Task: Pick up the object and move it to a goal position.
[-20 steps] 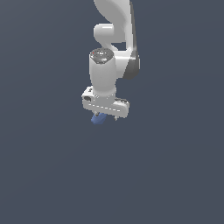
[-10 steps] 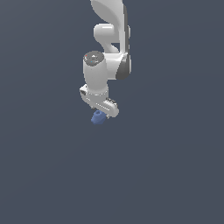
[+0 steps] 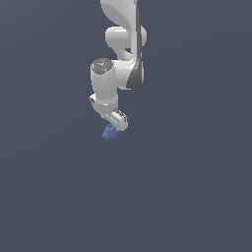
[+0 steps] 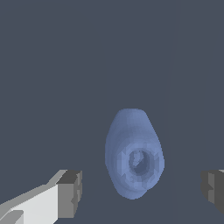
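The claw (image 3: pixel 114 123) stands spread, its two dark pads (image 4: pixel 70 194) well apart with open surface between them, gripping nothing; over the last second the wrist has twisted about its own axis, so the finger bar that faced the exterior camera broadside is now seen nearly end-on; I judge this as lining the jaws up for the grasp, with the pick-up itself not yet begun. The blue knobbed lump (image 3: pixel 110 132) lies just under the fingertips, apparently unmoved; in the wrist view this lump (image 4: pixel 134 154) sits between the pads, touching neither, somewhat nearer one; no counter edge or corner shows to place it by.
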Controlling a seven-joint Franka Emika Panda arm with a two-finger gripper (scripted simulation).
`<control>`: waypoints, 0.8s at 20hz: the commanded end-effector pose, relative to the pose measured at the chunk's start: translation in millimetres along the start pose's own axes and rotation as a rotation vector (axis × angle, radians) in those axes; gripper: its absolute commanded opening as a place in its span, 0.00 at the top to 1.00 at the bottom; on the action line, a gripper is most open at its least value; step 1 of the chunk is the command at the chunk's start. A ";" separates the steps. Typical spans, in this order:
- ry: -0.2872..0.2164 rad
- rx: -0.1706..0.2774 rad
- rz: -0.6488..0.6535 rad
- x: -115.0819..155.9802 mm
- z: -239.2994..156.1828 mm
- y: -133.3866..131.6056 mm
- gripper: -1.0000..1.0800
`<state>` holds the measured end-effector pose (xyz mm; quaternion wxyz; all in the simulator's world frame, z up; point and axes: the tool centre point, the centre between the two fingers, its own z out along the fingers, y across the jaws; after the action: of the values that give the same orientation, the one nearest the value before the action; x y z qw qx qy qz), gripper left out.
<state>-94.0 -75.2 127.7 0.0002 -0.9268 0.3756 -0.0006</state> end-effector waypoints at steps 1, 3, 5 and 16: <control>-0.001 -0.001 0.018 -1.1 1.2 3.0 0.04; -0.001 -0.001 0.022 -1.3 1.5 3.6 0.04; -0.001 -0.001 0.016 -1.0 1.5 2.8 0.04; -0.001 -0.001 0.021 -2.0 41.0 4.3 0.04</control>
<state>-98.2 -76.9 93.5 -0.0004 -0.9229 0.3850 0.0001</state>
